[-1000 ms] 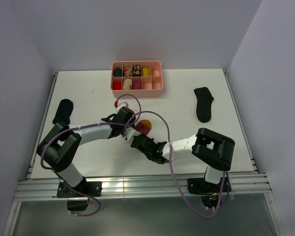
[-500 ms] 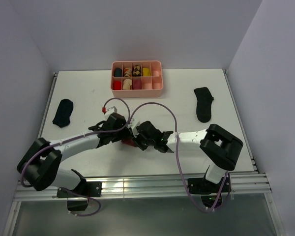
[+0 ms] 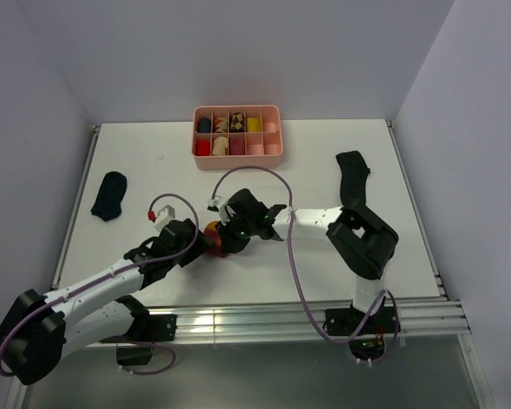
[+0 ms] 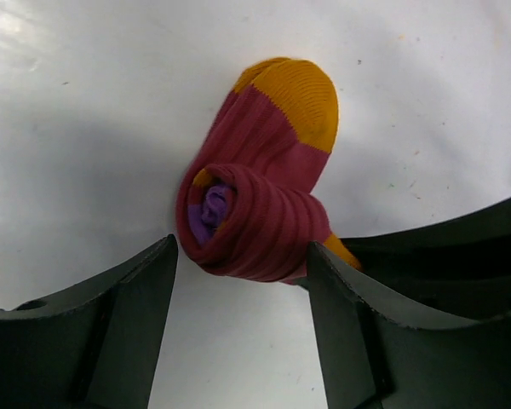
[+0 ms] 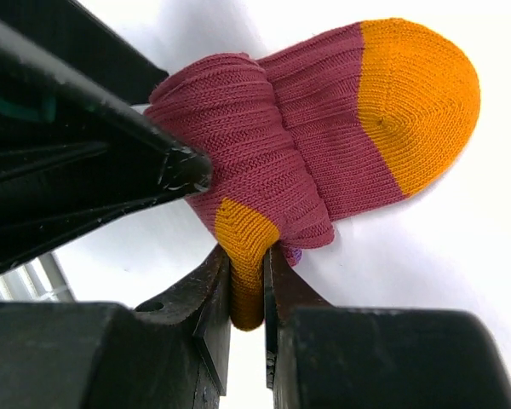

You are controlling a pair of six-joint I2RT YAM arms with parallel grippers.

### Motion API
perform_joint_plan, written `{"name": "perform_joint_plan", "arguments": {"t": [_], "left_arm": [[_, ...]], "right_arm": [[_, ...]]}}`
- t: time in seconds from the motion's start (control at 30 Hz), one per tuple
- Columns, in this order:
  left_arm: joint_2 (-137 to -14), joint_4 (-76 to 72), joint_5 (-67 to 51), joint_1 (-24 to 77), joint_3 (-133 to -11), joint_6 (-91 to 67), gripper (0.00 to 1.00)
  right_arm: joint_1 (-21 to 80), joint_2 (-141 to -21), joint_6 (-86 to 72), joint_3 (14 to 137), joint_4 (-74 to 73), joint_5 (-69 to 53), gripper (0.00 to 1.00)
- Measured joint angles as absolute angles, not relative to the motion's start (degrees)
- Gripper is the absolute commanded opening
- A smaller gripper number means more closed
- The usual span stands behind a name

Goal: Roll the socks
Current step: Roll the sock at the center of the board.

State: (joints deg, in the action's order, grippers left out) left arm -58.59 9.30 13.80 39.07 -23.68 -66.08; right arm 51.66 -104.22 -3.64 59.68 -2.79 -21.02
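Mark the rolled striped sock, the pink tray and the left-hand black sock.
rolled striped sock [image 4: 264, 226]: left wrist view, maroon outer wrap.
pink tray [image 3: 238, 162]: top external view, near wall.
left-hand black sock [image 3: 109, 194]: top external view, its middle.

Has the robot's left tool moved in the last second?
Yes. The left tool has drawn back, down and to the left in the overhead view, farther from the pink tray. It now stands open around the striped sock.

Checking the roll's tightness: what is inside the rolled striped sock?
The open end of the striped sock shows purple fabric and some orange at its centre; maroon outer turns cover anything deeper.
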Motion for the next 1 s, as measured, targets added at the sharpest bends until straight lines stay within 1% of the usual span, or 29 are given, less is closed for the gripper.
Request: {"name": "perform_joint_plan", "arguments": {"t": [0.23, 0.33, 0.43, 0.57, 0.67, 0.77, 0.8, 0.87, 0.9, 0.97, 1.0], "left_arm": [[-54.35, 10.17, 16.73, 39.07, -20.58, -69.93, 0.59], [-54.72, 10.11, 18.13, 39.00, -20.36, -70.94, 0.59], [-56.45, 9.21, 18.50, 38.52, -20.34, -71.57, 0.58], [-60.29, 6.24, 17.89, 36.99, -20.40, -71.72, 0.53], [-63.59, 4.62, 16.97, 36.07, -21.43, -71.64, 0.52], [-67.70, 3.75, 15.88, 35.27, -23.42, -71.11, 0.51], [-69.17, 3.49, 15.44, 35.05, -24.27, -70.78, 0.51], [-71.90, 2.96, 14.15, 34.79, -25.87, -69.78, 0.51], [-73.17, 2.44, 13.34, 34.79, -26.76, -69.08, 0.50], [-76.53, 1.26, 11.42, 34.79, -28.93, -67.22, 0.50], [-78.26, 0.58, 10.66, 34.76, -30.15, -66.13, 0.49]], "right_arm": [[49.45, -109.10, -5.48, 66.41, -8.73, -28.53, 0.00], [48.97, -110.15, -5.98, 67.96, -10.44, -30.20, 0.00], [48.86, -110.76, -6.17, 68.82, -11.42, -31.03, 0.00], [48.69, -111.24, -6.63, 69.49, -12.16, -31.51, 0.00], [48.60, -111.24, -7.01, 69.49, -12.05, -31.55, 0.00], [48.53, -110.76, -7.44, 68.84, -11.22, -31.22, 0.08], [48.53, -110.19, -7.62, 68.10, -10.59, -30.70, 0.17], [48.53, -108.51, -7.86, 66.17, -9.41, -29.36, 0.27], [48.53, -107.44, -7.92, 64.95, -8.69, -28.34, 0.38], [48.53, -104.53, -8.21, 61.84, -7.66, -26.06, 0.46], [48.56, -103.20, -8.10, 60.55, -7.31, -25.17, 0.53]]}}
